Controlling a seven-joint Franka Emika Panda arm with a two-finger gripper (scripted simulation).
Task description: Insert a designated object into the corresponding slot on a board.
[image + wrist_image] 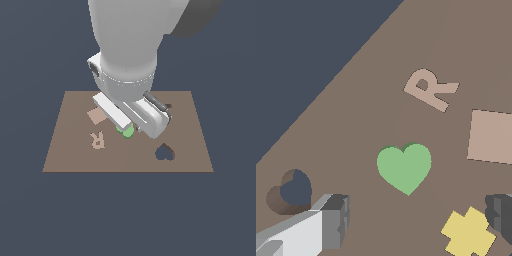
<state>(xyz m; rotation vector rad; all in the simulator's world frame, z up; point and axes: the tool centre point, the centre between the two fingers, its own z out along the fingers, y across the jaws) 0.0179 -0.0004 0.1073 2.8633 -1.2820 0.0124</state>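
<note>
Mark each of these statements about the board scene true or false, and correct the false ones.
1. The green heart lies flat on the board, outside any cutout. True.
2. The heart-shaped slot is already filled. False: it is empty and dark.
3. The gripper is shut on the green heart. False: in the wrist view its fingers stand apart on either side, with the heart lying between and beyond them, untouched.
4. A tan R-shaped piece lies on the board. True.
5. The yellow piece sits inside the heart-shaped slot. False: it lies on the board's surface near the green heart.
</note>
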